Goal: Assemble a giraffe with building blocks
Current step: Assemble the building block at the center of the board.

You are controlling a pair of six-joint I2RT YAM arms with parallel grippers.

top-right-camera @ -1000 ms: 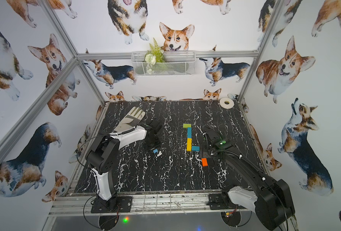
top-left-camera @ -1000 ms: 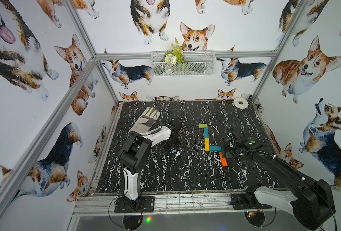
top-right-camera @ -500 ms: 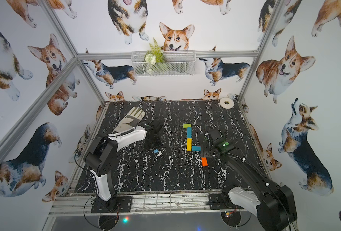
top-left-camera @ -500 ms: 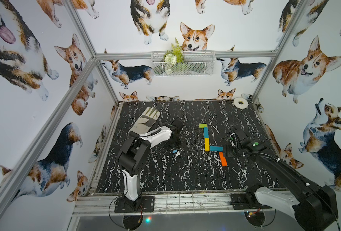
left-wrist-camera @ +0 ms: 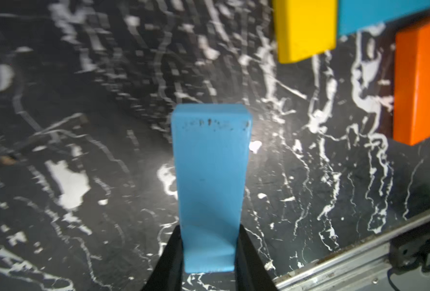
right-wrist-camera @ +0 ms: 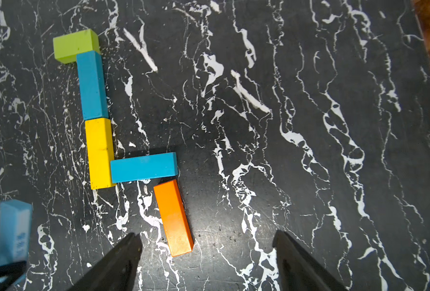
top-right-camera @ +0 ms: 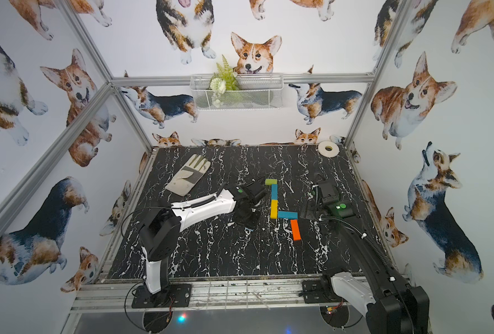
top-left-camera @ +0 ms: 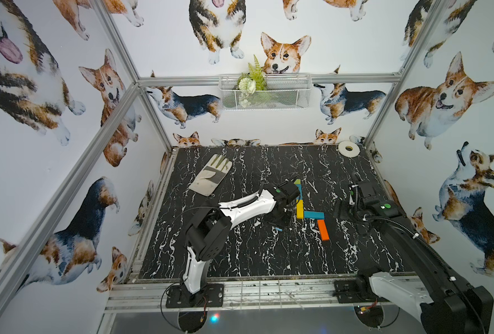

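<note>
The giraffe lies flat on the black marble table (top-right-camera: 211,254): green head (top-right-camera: 270,181), teal neck (top-right-camera: 274,191), yellow neck bar (top-right-camera: 274,208), teal body (top-right-camera: 287,215) and a slanted orange leg (top-right-camera: 295,230). Just left of the yellow bar (top-left-camera: 300,209), my left gripper (top-left-camera: 280,219) is shut on a light-blue block (left-wrist-camera: 210,181). The block sticks out past the fingertips. My right gripper (right-wrist-camera: 207,235) stands open to the right of the teal body (top-left-camera: 313,215). The orange leg's (right-wrist-camera: 173,216) near end lies to the left of its fingers without touching them. The light-blue block (right-wrist-camera: 13,231) shows at that view's edge.
A white and grey glove (top-left-camera: 211,177) lies at the back left of the table. A white tape roll (top-left-camera: 348,149) sits in the back right corner. A wire basket (top-left-camera: 264,92) with a plant hangs on the back wall. A metal rail (top-left-camera: 269,292) runs along the front edge.
My left arm has carried the light-blue block rightward, close to the yellow bar. The right gripper has drawn slightly back to the right, still open.
</note>
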